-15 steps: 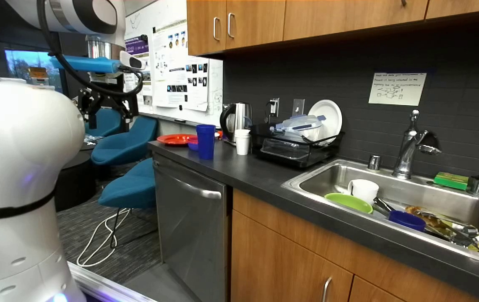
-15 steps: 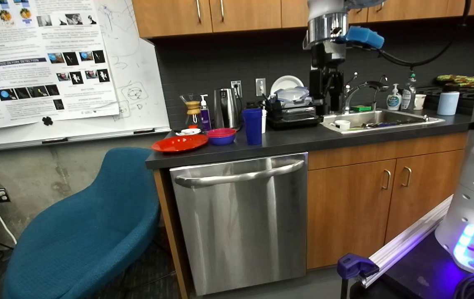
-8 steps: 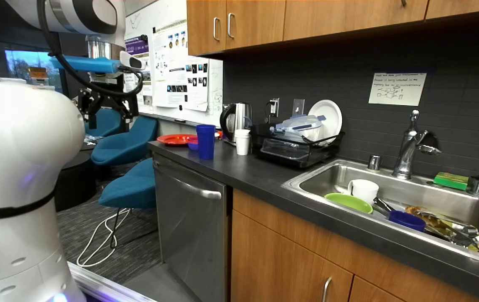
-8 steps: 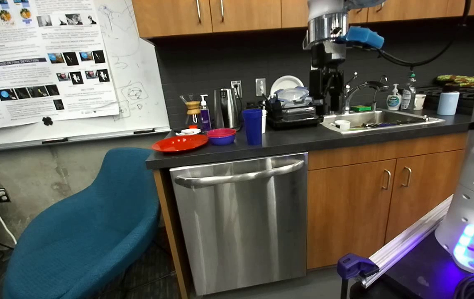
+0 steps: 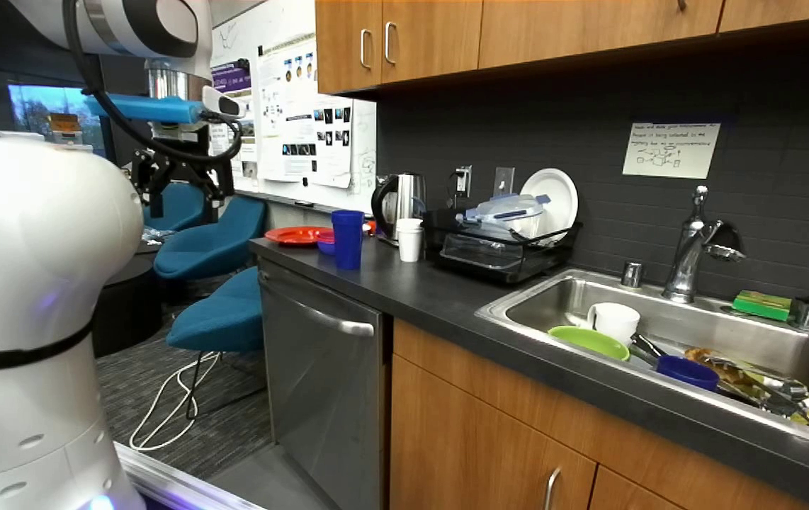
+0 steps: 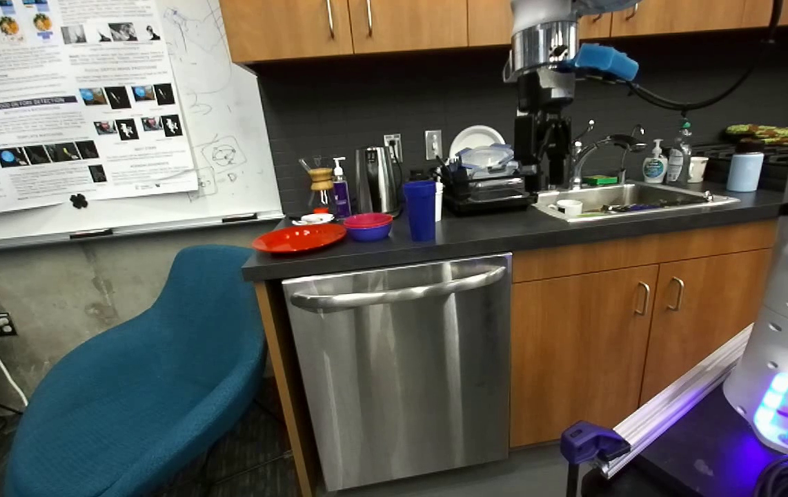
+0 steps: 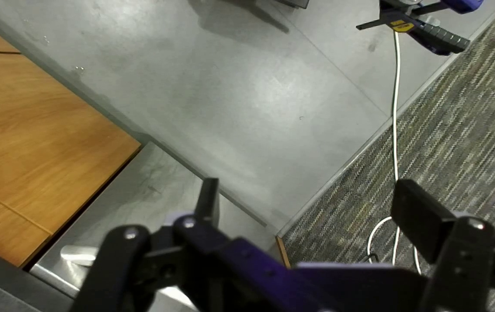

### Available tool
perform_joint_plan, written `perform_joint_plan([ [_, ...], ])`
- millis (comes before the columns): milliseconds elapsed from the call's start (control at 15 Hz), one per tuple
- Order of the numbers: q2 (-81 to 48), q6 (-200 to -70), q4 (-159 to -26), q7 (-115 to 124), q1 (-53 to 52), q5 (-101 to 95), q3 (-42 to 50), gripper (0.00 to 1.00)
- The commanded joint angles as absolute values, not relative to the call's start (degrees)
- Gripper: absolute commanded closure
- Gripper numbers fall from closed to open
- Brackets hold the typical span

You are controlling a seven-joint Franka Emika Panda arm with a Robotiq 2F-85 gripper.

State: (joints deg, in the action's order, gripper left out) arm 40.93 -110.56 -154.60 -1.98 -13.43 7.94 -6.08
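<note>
A black, two-fingered tool (image 7: 308,195) is hanging in midair in front of a boxy stainless-steel dishwasher (image 6: 401,386), its fingers (image 7: 414,210) standing wide apart. On the flat, dark counter (image 6: 484,232) above the dishwasher, a tall blue plastic cup (image 6: 420,212) is standing upright, a round red plate (image 6: 297,239) is lying flat, and a round pink bowl (image 6: 367,219) is resting in a blue bowl (image 6: 369,233). To the side of the dishwasher, a rectangular steel sink (image 5: 545,306) is holding a white, handled mug (image 5: 615,322).

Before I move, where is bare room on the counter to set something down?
The counter looks bare in front of the dish rack, between the blue cup and the sink. It is crowded around the red plate, bowls and kettle; the sink holds a white mug and green bowl.
</note>
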Motion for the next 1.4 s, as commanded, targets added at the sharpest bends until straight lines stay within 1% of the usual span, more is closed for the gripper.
perform_joint_plan([
  [0, 38.9, -109.0, -151.5, -1.7, -12.6, 7.2, -7.2, 0.0],
  [533, 31.4, -109.4, -140.2, 0.6, -12.6, 4.6, -11.5, 0.0],
  [800, 23.7, -113.4, -132.7, 3.8, -11.9, 2.8, -13.3, 0.0],
  [1067, 15.5, -120.1, -125.8, 7.9, -11.0, 0.1, -14.6, 0.0],
  [1333, 8.9, -125.7, -120.2, 15.2, -10.2, -5.8, -15.6, 0.0],
])
